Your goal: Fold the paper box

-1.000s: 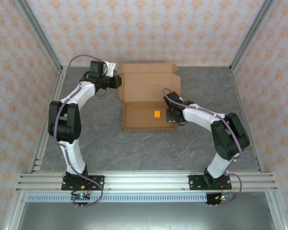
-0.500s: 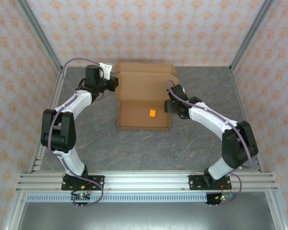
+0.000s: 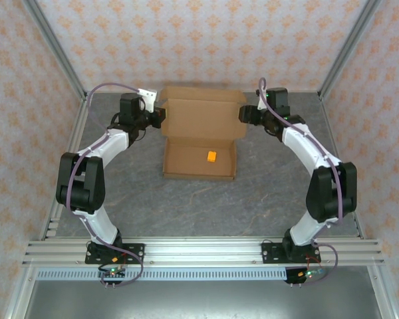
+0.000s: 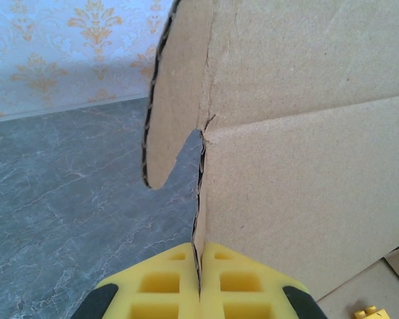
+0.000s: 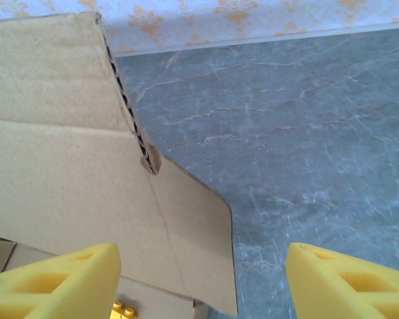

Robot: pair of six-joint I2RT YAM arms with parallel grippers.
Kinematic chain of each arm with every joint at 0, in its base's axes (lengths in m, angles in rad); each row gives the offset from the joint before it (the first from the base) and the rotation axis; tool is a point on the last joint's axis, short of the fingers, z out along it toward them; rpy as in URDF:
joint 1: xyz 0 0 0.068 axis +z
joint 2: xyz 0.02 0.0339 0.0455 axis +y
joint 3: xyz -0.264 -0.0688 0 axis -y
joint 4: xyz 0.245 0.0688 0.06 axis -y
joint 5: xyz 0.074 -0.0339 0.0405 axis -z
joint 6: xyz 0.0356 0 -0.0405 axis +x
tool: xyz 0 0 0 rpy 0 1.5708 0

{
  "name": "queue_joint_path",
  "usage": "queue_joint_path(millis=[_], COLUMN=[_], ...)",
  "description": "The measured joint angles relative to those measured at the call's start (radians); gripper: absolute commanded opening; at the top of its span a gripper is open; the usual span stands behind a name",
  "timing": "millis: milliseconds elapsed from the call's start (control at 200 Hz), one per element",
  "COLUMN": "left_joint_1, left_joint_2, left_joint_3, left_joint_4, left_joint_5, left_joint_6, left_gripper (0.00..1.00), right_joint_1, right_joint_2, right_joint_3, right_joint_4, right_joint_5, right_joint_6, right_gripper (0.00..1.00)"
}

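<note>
Top view: paper box [image 3: 201, 133] on the surface [image 3: 186, 206], lid raised, between my arms.
Left wrist: left jaws clamped together on the box's left edge.
Right wrist: right jaws apart, the box's right flap ahead, nearer the left finger.

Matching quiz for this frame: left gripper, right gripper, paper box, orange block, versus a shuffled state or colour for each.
Things:
1. left gripper
2. right gripper
3. paper box
4. orange block

States:
A. lying inside the box's tray
B. jaws open, by the lid's right edge
C. plain brown cardboard
D. shut on the lid's left edge

Pairs: 1-D, 2-B, 3-C, 4-A
</note>
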Motion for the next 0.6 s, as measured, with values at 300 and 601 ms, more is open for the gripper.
queue_joint_path(millis=[300,601], left_joint_1=[0.0,-0.002], left_joint_2=[0.0,0.0], left_joint_3=[0.0,0.0], left_joint_4=[0.0,0.006], left_joint_5=[0.0,0.0], left_joint_6=[0.0,0.0], left_gripper=[0.0,0.0], right_joint_1=[-0.059,-0.058], right_joint_2=[0.163,0.214], right_joint_3=[0.099,0.138], right_joint_4=[0.0,0.001], right_joint_5=[-0.193,-0.269], right_joint_6=[-0.093,-0.149], right_gripper=[0.58,0.29])
